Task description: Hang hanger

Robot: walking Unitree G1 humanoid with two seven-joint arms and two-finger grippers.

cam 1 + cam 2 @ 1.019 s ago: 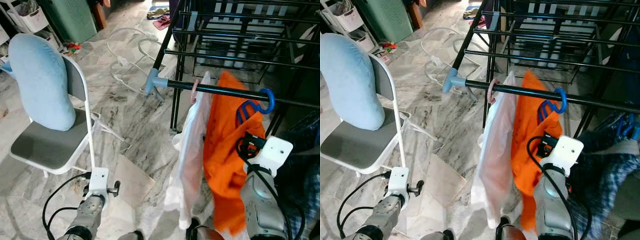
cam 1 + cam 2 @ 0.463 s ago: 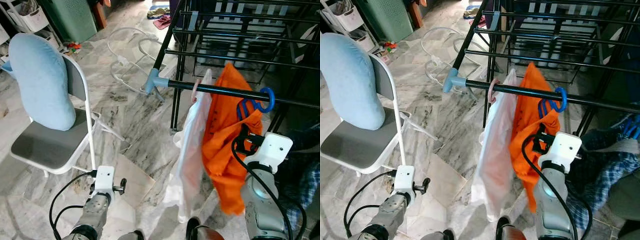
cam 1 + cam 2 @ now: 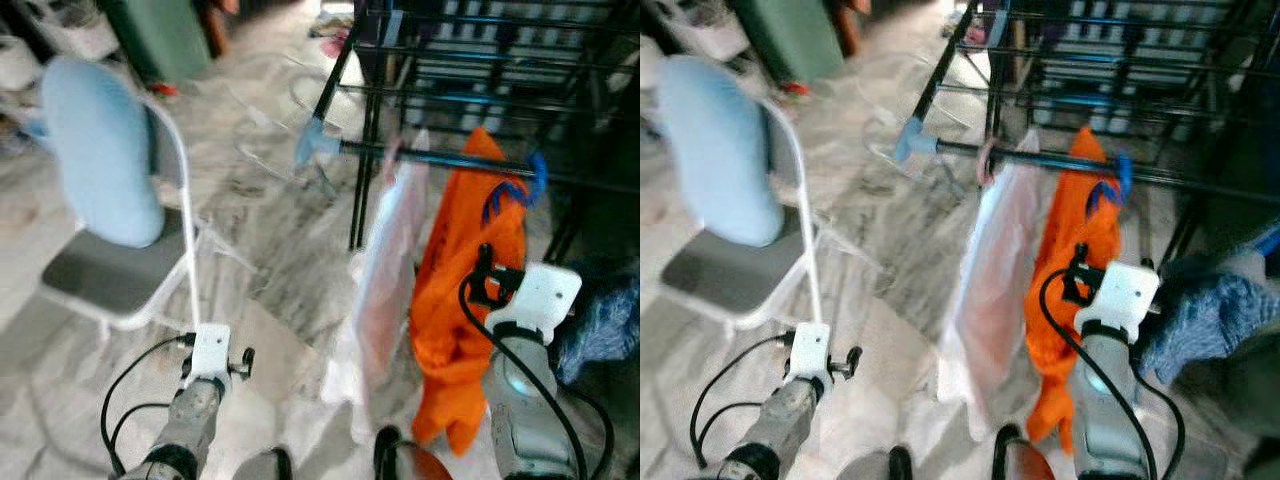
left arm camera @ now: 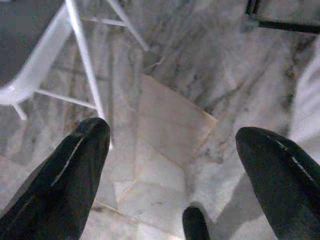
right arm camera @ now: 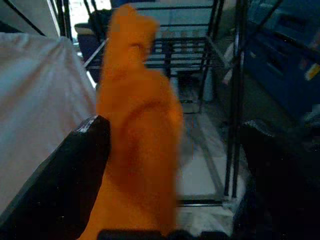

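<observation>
— So, what is the setting?

— A grey-veined white marble floor (image 3: 270, 250) runs across a cluttered room. A white folding chair with a grey seat (image 3: 105, 285) stands on the robot's left, a pale blue cushion (image 3: 100, 150) propped against its backrest. A green slatted bin (image 3: 165, 35) sits in the far corner. The head views are blurred.

— And the laundry?

— A black metal drying rack (image 3: 470, 60) fills the far right. From its front rail (image 3: 440, 162) hang a white garment (image 3: 385, 270) and, just beside it, an orange garment (image 3: 465, 280) on a blue plastic hanger (image 3: 515, 192), whose hook is looped over the rail.

— Where are the grippers?

— The right gripper (image 5: 172, 175) is raised in front of the orange garment, fingers spread wide with nothing clamped, cloth showing between them. The left gripper (image 4: 172, 165) hangs low over the floor near the chair legs, fingers (image 4: 75, 170) likewise apart and empty.
</observation>
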